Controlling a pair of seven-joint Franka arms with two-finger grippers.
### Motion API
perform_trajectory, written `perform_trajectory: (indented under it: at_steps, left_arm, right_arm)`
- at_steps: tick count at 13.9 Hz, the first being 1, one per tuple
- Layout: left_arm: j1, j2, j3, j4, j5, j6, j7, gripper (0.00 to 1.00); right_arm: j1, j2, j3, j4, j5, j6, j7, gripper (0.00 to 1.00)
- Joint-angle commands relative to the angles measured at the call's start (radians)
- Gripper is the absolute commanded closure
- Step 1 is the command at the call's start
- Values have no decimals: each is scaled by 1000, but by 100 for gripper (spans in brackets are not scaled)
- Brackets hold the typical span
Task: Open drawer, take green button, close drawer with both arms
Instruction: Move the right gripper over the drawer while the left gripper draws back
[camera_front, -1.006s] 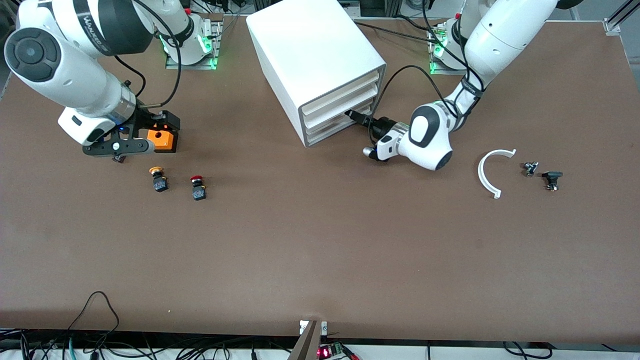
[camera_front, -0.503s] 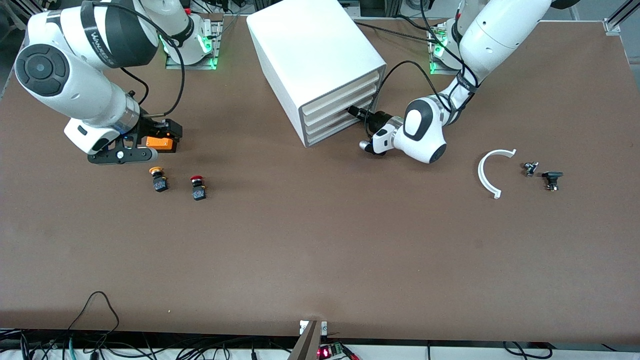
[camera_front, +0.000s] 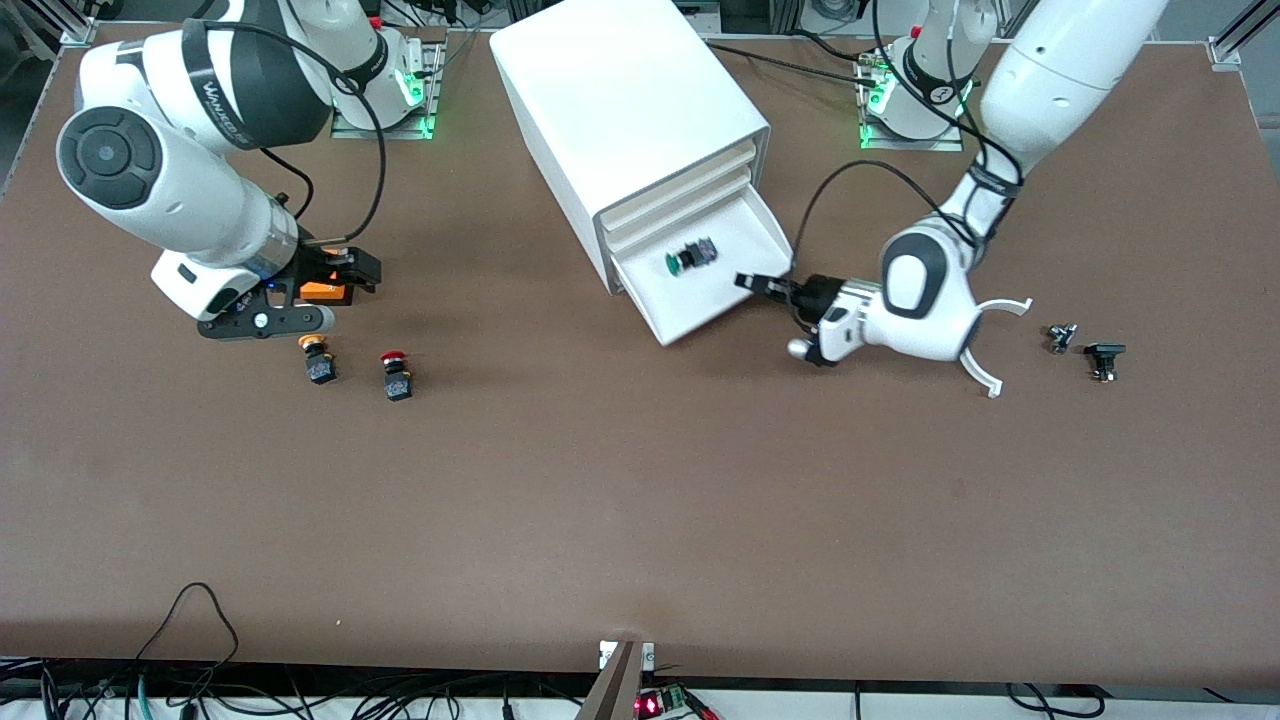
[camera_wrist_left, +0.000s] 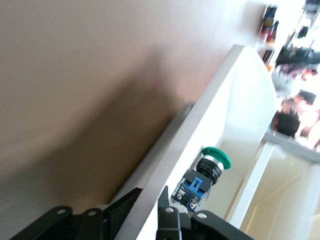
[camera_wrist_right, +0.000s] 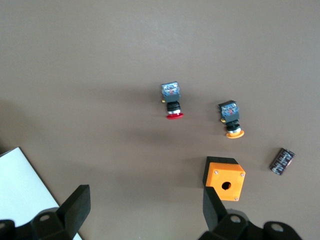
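At the foot of the white cabinet (camera_front: 630, 120), the drawer (camera_front: 745, 290) stands pulled out toward the front camera, below two identical drawers that are pushed in. On the drawer floor lies the button (camera_front: 691, 256), tipped on its side, green cap pointing toward the right arm's end of the table; the left wrist view shows its green cap and black-and-blue body (camera_wrist_left: 205, 175), and it rests well back from the drawer's front wall. The left gripper (camera_front: 762, 285) sits at the drawer's front corner on the left arm's side, its fingers (camera_wrist_left: 167, 212) straddling the front wall (camera_wrist_left: 200, 150), one finger on each face and close against it. The right gripper (camera_front: 275, 318) hangs over the table toward the right arm's end, jaws spread with nothing between them, above an orange box (camera_wrist_right: 224, 178) with a round hole in its top. A red-capped button (camera_front: 396, 374) and a yellow-capped button (camera_front: 318, 357) lie side by side, nearer the front camera than the orange box. A white curved strip (camera_front: 985, 375) and two small dark parts (camera_front: 1085, 345) lie toward the left arm's end.
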Motion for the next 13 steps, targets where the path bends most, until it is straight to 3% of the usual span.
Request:
perform_trajectory:
  at_steps: [1,4,5,8,10,13]
  left_arm:
    - [11,-30,8,16,4,88,-41,0]
    - [45,-99,13,18,21,91,-36,0]
    - [72,-150,26,19,102,91,-36,0]
    - [175,-318,65,74,361,91,-41,0]
    - [223,-421,72,81,467,48,-41,0]
    - [243,-573,98,94,715,-42,-45,0]
  right_arm:
    - [27,71,0,83,19,-7,-9,0]
    - [104,128,5,148,52,50,5,0]
    - [116,169,11,195,78,71,-9,0]
    - [120,284,119,324,184,132,-18,0]
    - [123,354,205,395,171,166,-27,0]
    - [196,408,225,427,109,205,-177,0]
